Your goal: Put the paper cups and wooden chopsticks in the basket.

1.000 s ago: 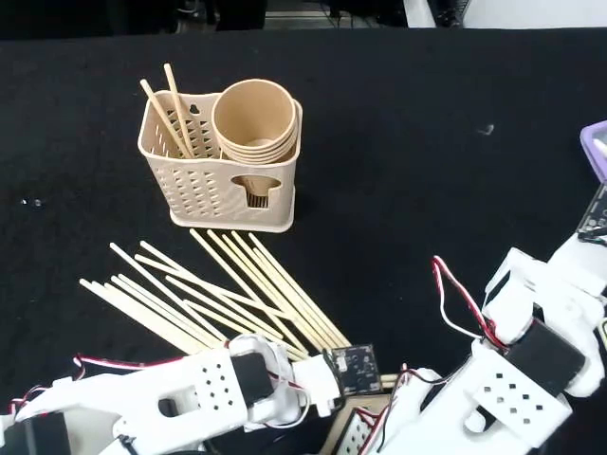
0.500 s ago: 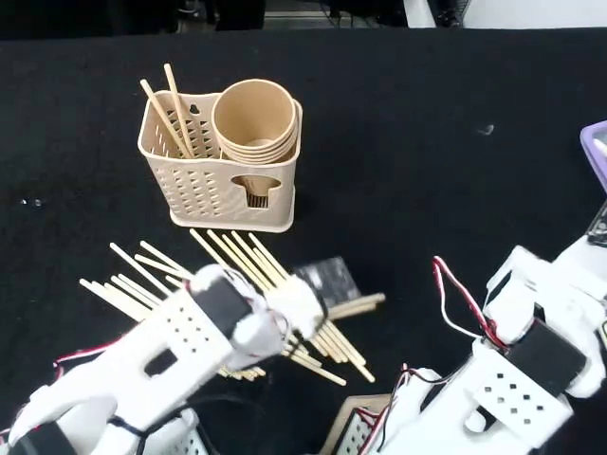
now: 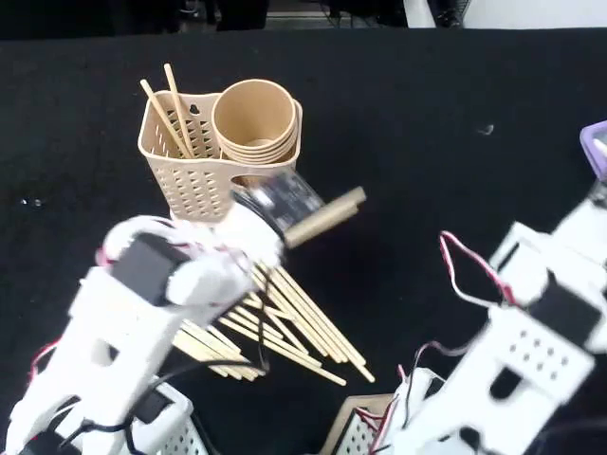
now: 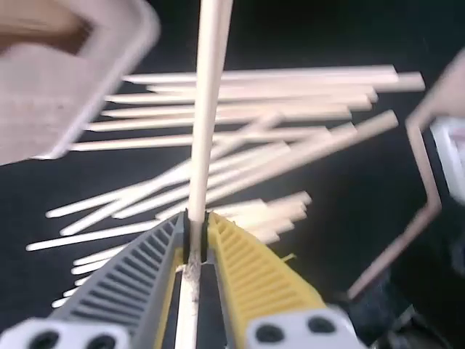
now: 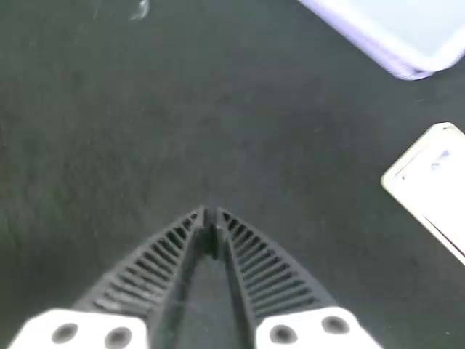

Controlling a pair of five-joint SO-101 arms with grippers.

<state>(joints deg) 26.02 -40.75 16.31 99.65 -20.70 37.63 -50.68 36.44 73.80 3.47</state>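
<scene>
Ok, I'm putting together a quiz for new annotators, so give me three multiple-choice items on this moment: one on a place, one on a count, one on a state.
1. Where are the paper cups relative to the basket?
A. beside it
B. stacked inside it
C. behind it

2. How many chopsticks rise above the basket's rim?
A. two
B. five
C. none

3. What state is the left claw in?
A. open and empty
B. shut on a paper cup
C. shut on two chopsticks

Answers:
1 B, the nested cups sit in one compartment of the basket.
2 A, two sticks lean in the other compartment.
3 C, the left wrist view shows both fingers pinching two sticks.
</scene>
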